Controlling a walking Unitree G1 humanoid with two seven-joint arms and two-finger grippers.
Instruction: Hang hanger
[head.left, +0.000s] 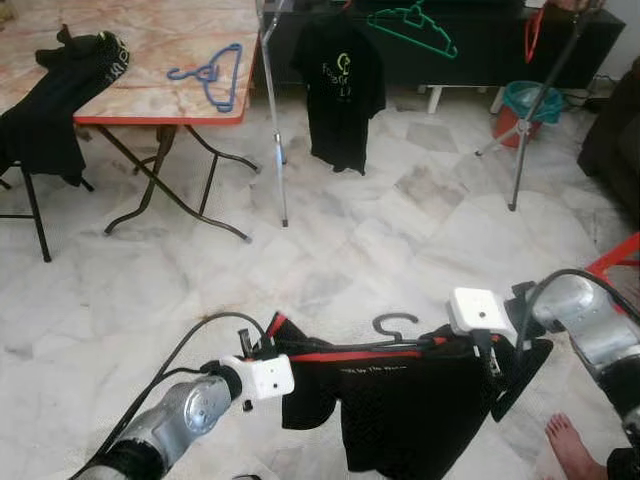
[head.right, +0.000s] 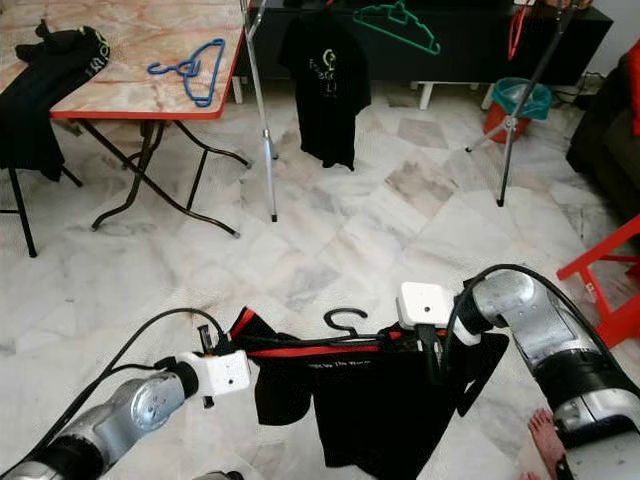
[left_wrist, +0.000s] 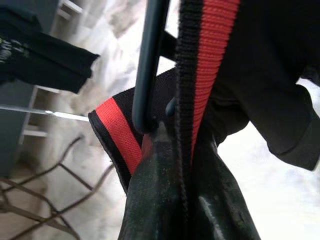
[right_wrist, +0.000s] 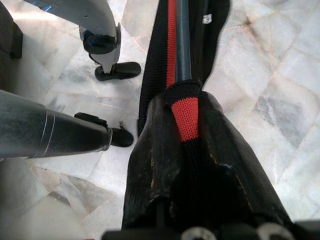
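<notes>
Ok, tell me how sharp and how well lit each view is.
Left eye view: even daylight, soft glare on the floor, the shirt and hanger fairly sharp. Right eye view: the same. Left wrist view: the left pincer is close and soft, the background blurred and washed out. Right wrist view: the right pincer dark, the tiles sharp.

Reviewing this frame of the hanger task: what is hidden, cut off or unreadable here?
- Rack's top rail: cut off by the upper edge, head views; the rack pole runs out of frame.
- Print on the hung black shirt: too small.
- Hanger shoulders: covered by the held shirt.
- Left gripper and right gripper: fingertips buried in fabric, wrist views.
</notes>
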